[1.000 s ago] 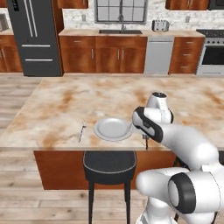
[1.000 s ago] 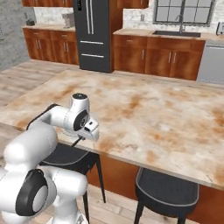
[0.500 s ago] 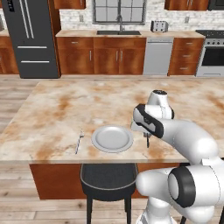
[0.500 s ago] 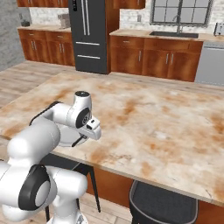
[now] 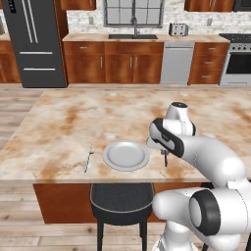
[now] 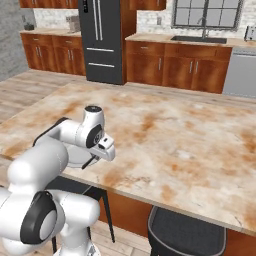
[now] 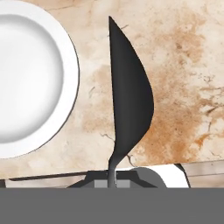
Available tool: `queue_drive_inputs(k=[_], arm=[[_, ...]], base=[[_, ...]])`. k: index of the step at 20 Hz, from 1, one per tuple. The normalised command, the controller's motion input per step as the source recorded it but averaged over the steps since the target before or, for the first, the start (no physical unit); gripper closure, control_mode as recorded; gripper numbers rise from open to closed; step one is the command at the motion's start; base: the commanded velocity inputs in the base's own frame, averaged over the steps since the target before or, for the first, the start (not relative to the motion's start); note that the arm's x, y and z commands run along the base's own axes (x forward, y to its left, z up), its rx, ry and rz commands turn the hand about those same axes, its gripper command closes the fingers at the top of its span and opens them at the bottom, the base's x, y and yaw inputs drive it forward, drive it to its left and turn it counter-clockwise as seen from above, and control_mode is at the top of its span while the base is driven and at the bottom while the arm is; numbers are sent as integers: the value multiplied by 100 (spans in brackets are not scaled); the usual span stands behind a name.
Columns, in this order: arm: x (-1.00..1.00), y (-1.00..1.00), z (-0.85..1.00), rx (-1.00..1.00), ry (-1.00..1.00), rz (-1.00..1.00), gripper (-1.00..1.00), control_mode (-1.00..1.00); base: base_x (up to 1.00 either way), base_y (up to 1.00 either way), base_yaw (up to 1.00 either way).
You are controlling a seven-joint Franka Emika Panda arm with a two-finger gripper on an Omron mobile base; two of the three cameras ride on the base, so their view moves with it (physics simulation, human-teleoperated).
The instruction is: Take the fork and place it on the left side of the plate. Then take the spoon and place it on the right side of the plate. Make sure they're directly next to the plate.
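1. We see the tool (image 5: pixel 165 158) with its jaws drawn together on the slim handle of the spoon (image 7: pixel 128 94); the bowl sits ahead of the tool, tilted up toward the hand camera.
2. We judge the spoon light, rigid and smooth: a hard metal piece that will not bend but may swivel or slip in a narrow pinch. The handle near the bowl is the sound place to hold, as here.
3. In the hand view the spoon sits just beside the rim of the plate (image 7: pixel 70 70), apart from it, over bare marble on the plate's right side.
4. We judge a short, level descent is called for.
5. The fork (image 5: pixel 89 158) lies flat just beside the plate's left rim.
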Motion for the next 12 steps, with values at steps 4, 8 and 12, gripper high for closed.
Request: queue_drive_inputs(k=[4, 8, 12], arm=[[0, 0, 0, 0, 0, 0, 100, 100], [0, 0, 0, 0, 0, 0, 100, -100], [0, 0, 0, 0, 0, 0, 100, -100]], base=[[0, 0, 0], [0, 0, 0], [0, 0, 0]])
